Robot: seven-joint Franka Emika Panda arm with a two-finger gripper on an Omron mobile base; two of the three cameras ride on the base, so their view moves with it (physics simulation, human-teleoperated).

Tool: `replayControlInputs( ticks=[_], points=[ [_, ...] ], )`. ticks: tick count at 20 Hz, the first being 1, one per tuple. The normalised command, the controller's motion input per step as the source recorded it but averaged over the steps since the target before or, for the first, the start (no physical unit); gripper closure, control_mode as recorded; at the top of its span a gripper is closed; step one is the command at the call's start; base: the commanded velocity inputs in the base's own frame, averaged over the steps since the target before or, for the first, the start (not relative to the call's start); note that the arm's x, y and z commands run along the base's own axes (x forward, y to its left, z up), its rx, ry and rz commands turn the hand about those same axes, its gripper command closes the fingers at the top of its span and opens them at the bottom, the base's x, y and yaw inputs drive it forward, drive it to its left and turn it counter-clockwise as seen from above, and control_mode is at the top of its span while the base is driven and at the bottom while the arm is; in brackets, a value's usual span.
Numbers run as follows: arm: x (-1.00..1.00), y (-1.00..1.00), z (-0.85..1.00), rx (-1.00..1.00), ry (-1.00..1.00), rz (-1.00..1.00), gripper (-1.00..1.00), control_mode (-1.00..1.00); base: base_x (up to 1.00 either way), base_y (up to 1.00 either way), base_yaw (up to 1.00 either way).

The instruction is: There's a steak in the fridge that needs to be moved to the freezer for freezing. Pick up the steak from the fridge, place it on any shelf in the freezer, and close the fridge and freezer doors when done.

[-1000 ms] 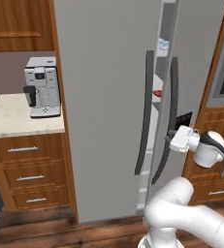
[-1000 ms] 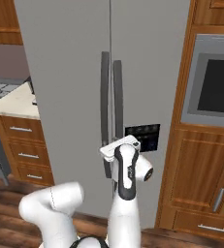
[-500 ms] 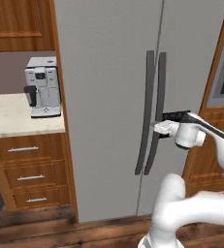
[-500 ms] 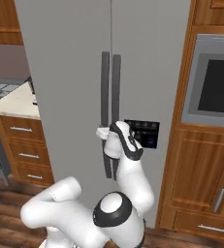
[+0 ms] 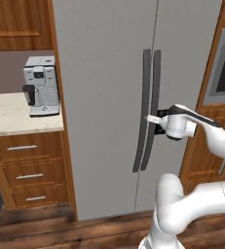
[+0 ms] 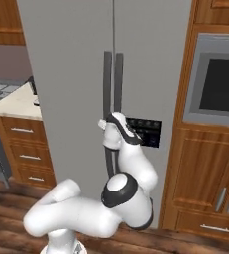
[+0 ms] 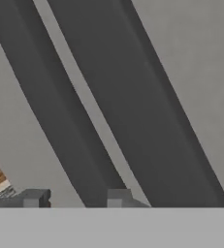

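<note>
Both doors (image 5: 109, 97) shut, steak unseen behind them; gripper (image 7: 74, 197) open at the bar handles, holding neither; rigid, heavy, probably best held mid-bar.

Both fridge and freezer doors (image 5: 104, 97) look shut in front of me, flat grey panels with dark bar handles (image 5: 150, 109) side by side at the seam.
</note>
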Motion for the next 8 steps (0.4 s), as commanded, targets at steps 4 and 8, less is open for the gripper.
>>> replayControlInputs(
  ticks=[4,8],
  points=[
    [1.0,0.05,-0.13,0.0,0.07,-0.1,-1.0,-1.0,0.0,0.0,0.0],
    [0.74,0.76,-0.12,-0.05,-0.01,-0.35,-1.0,-1.0,0.0,0.0,0.0]
  ],
)
